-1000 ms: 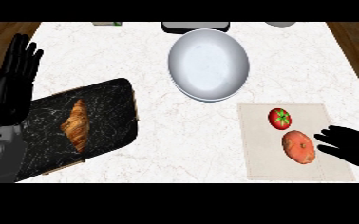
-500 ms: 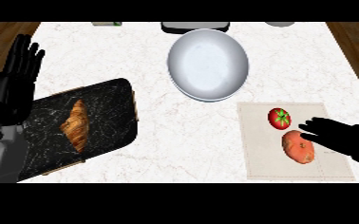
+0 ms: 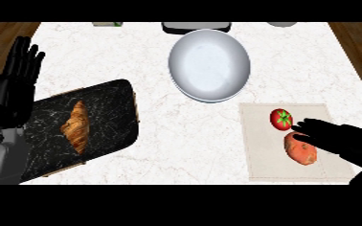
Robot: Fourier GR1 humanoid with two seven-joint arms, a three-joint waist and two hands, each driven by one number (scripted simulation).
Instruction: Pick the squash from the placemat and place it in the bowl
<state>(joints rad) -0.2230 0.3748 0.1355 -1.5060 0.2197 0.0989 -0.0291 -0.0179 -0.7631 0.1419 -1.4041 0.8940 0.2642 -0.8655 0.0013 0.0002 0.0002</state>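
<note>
While our right hand (image 3: 332,138) reaches in from the frame's lower right, fingers relaxed, holding nothing, it overlaps the squash (image 3: 300,149) on the placemat (image 3: 263,163), perhaps touching it. A tomato (image 3: 280,119) sits just above. The bowl (image 3: 209,65) waits upper centre, with open counter between. Our left hand (image 3: 20,79) rests open at the left edge.

White marble-patterned bench (image 3: 176,139) fills view, faint grey veining. Brown wooden floor (image 3: 17,28) shows at upper left and upper right corners. Light even, soft shadows under objects. No walls or windows visible.
</note>
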